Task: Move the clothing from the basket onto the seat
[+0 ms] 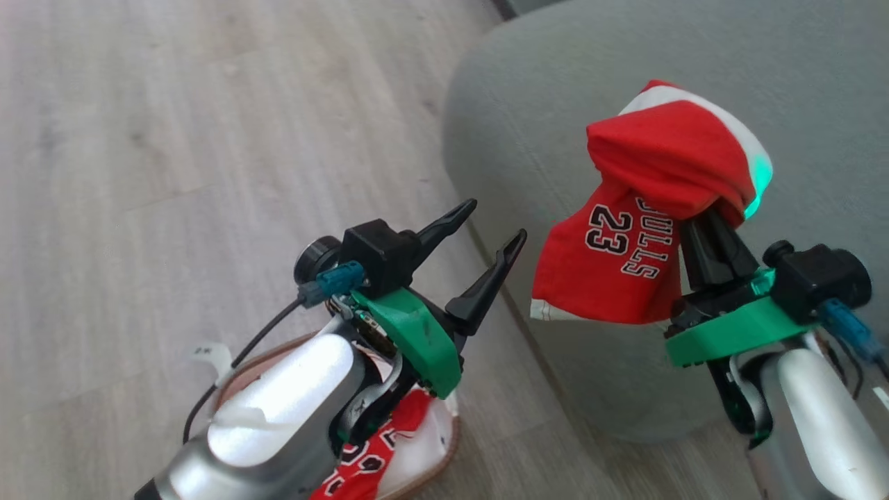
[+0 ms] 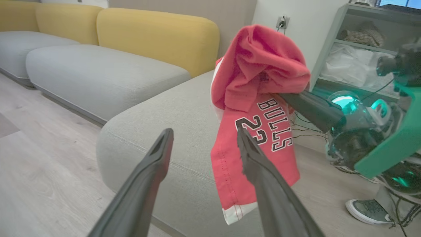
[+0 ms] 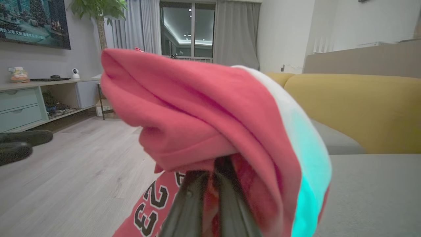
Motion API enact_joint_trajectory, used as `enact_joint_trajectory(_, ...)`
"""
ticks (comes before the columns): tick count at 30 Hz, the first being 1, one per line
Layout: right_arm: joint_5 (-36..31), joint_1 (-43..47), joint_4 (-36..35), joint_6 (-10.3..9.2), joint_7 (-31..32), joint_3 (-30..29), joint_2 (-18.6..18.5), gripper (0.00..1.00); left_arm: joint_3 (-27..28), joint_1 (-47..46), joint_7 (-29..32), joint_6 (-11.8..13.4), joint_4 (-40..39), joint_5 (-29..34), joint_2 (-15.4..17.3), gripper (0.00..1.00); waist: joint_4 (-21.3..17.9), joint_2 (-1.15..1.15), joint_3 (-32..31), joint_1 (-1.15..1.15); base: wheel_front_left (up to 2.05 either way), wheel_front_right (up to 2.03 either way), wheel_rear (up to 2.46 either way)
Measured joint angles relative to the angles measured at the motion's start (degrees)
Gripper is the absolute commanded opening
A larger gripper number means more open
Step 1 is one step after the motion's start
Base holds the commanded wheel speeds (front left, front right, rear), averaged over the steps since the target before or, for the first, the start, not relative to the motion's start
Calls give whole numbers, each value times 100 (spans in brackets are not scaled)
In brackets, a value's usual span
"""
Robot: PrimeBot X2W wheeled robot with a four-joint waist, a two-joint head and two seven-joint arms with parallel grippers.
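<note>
Left gripper hung empty, fingers spread wide, past the basket.
Right gripper, fingers pinched together, held red clothing draped over them beside the grey seat.

Pale wood-look floor throughout. Yellow backrests against wall. Wall socket beside them, cable hanging from it. Open shelf unit next along: white bags on middle shelf, folded fabric above. Cables on floor at its foot. Grey shoe on floor nearby. Low cabinet with drawers by wall; small white camera and figurine on top, well apart. Potted plant, grey curtains, window behind.
</note>
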Motion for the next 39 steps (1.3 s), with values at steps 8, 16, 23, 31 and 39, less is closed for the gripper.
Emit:
enact_joint_trajectory(8, -45, 34, -266, 0, 1, -162, 18, 0, -41, -5, -98, 49, 10, 76, 26, 100, -534, 0, 206, 0, 0, 0, 0)
enact_joint_trajectory(16, 45, 109, -389, 0, 13, -322, -3, 0, -44, -26, -136, 56, 7, 115, 32, 100, -669, 0, 399, 0, 0, 0, 0)
enact_joint_trajectory(23, 360, -610, -207, 0, 13, -566, -330, 0, -73, -260, 30, 42, -127, 116, 94, 100, -528, 0, 760, 0, 0, 0, 0)
enact_joint_trajectory(31, 623, -1674, 347, 1, 12, -943, -801, 0, -86, -564, 285, -11, -385, 232, 286, 100, -302, 0, 1321, 1, 0, 0, 0)
enact_joint_trajectory(39, 1076, -2735, 1345, 1, 2, -1225, -1257, 0, -84, -1000, 478, -107, -664, 314, 360, 100, 8, 0, 2013, 1, 0, 0, 0)
